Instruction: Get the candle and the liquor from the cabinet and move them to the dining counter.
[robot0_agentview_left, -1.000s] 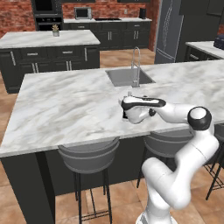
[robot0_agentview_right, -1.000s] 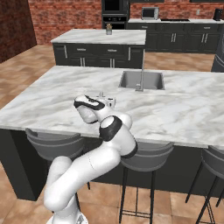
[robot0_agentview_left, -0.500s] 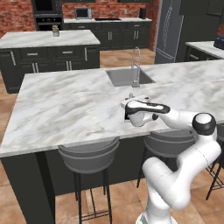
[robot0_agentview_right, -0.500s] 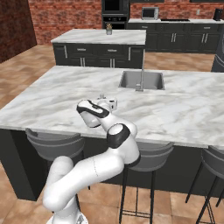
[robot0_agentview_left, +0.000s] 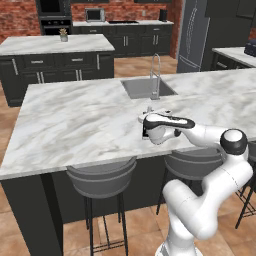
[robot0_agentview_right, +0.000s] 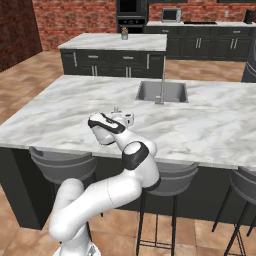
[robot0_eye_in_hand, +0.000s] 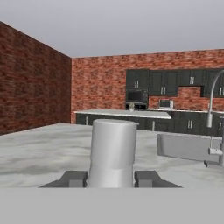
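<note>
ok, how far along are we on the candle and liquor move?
Done: the square black liquor bottle with pale stopper is at the white marble dining counter. In hand: the pincer straddles its neck; grip or release is unclear. Left: the candle, apparently.

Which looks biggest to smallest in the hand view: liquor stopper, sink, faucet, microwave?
1. liquor stopper, inflated by sitting right at the camera, between the tool fingertips
2. sink
3. faucet, tall but thin, so close to the sink
4. microwave, far off
</note>
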